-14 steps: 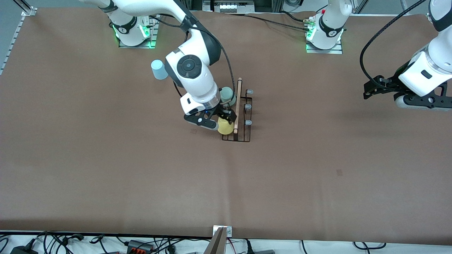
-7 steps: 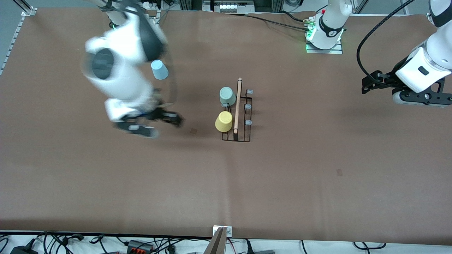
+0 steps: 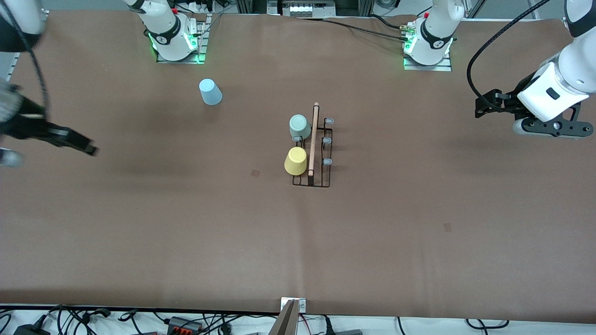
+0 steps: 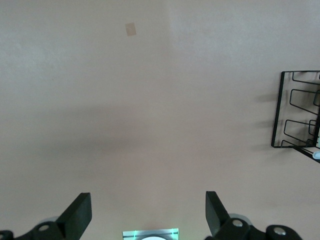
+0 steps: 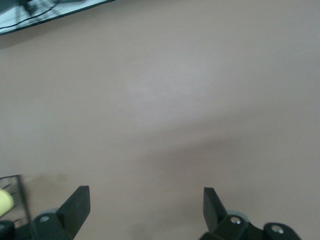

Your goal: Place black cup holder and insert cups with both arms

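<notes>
The black cup holder (image 3: 315, 151) stands near the middle of the brown table (image 3: 298, 242), its light wooden rod (image 3: 313, 138) running across the top toward and away from the front camera. Three pale-blue-tipped prongs (image 3: 327, 140) show bare on the side toward the left arm's end. On the side toward the right arm's end two cups sit upside down on the rack: the yellow cup (image 3: 295, 161) nearer the front camera and the pale green cup (image 3: 299, 126) just beside it, farther away. The light blue cup (image 3: 210, 91) stands upside down on the table, well apart from the rack, toward the right arm's base (image 3: 174, 37).

Bare table surrounds the rack on every side, with the widest stretches toward the two arms' ends. Cables (image 3: 93, 318) lie along the table edge nearest the front camera, off the table.

The right gripper (image 3: 70, 139) hangs over the table's edge at the right arm's end, fingers spread wide and holding nothing. The left gripper (image 3: 484, 104) hangs over the table at the left arm's end, also spread wide and empty; its wrist view catches one corner of the rack.

A small dark square mark (image 3: 255, 172) sits on the table near the yellow cup, and another (image 3: 447, 227) lies toward the left arm's end. No writing can be read.
</notes>
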Controlling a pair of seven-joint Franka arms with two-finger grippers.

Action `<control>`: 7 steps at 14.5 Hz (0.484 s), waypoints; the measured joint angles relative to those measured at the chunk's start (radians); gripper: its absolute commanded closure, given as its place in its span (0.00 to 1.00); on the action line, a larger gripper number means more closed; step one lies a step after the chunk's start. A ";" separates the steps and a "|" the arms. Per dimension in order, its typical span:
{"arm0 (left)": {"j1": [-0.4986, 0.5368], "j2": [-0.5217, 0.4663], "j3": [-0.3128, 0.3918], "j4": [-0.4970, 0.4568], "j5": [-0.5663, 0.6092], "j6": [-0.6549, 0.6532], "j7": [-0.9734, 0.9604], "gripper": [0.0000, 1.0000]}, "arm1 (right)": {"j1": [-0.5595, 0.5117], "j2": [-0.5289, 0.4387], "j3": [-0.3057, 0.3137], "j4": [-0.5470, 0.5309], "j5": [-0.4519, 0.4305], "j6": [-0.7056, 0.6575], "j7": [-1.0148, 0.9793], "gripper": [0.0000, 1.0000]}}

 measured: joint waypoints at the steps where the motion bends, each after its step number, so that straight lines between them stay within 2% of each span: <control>1: 0.000 0.000 0.000 0.000 0.000 -0.004 0.000 0.00 | -0.013 -0.014 0.000 0.000 -0.045 -0.003 -0.012 0.00; 3: 0.000 -0.001 0.000 0.001 0.000 -0.005 0.000 0.00 | -0.014 -0.044 0.003 0.000 -0.081 -0.022 -0.013 0.00; 7: 0.003 0.000 0.002 0.001 0.000 -0.003 0.000 0.00 | -0.021 -0.080 -0.001 0.003 -0.059 -0.169 -0.011 0.00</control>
